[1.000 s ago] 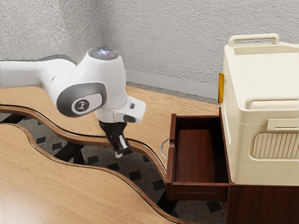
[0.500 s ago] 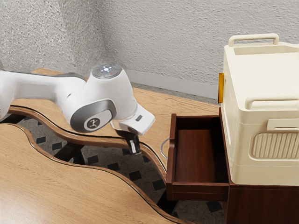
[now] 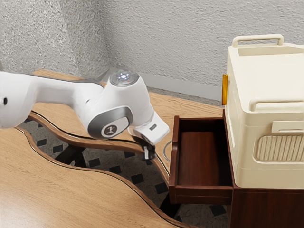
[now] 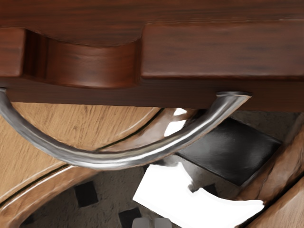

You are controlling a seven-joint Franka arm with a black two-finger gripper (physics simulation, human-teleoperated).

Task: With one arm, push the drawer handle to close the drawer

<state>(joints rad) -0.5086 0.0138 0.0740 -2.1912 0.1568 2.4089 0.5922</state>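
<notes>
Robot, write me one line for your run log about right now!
drawer: open | handle: curved metal, on drawer front | gripper: just short of handle, no contact seen | next: probably push handle

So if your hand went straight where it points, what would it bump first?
Probably the tabletop's wooden edge, below the drawer handle, but my hand might clip that first; depth is unclear.

No word, number or brand name can be read. A small pale emblem [image 3: 110, 131] stands on the dark disc of the arm's [image 3: 129, 102] grey joint cover [image 3: 97, 127]; a small dark mark [image 3: 152, 127] on the white housing [image 3: 159, 133] is too small to make out.
</notes>
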